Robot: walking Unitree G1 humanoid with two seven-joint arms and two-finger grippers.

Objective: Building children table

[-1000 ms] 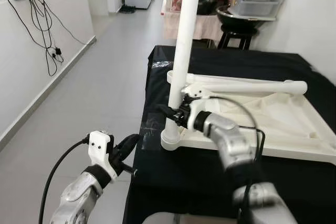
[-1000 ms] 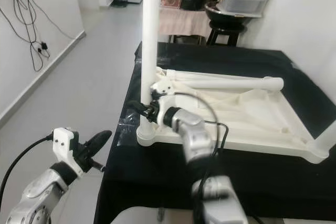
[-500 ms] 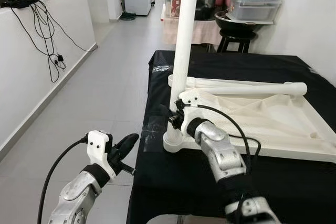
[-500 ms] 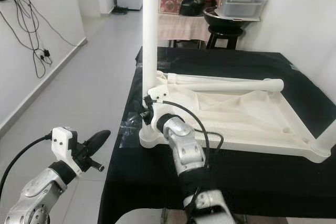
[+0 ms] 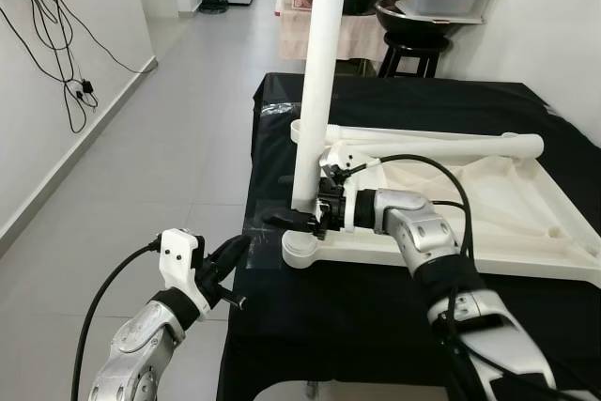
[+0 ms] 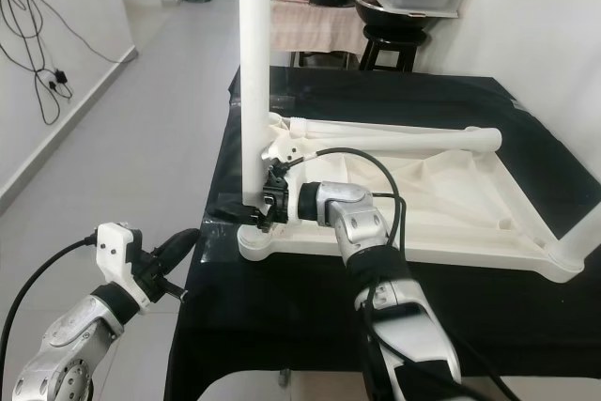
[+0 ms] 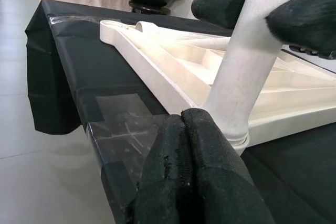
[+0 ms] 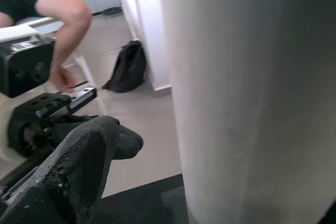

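Left gripper, fingers pressed together, beside black-draped table. Upright white table leg, socketed in corner of inverted white tabletop. Right gripper, fingers spread around leg's base.

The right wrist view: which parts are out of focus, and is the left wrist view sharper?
Right wrist view: the white leg is a close, soft blur, and its black finger is fuzzy. Left wrist view: sharper; the tape on the black cloth shows light glare, and only the nearest fingers are slightly soft.
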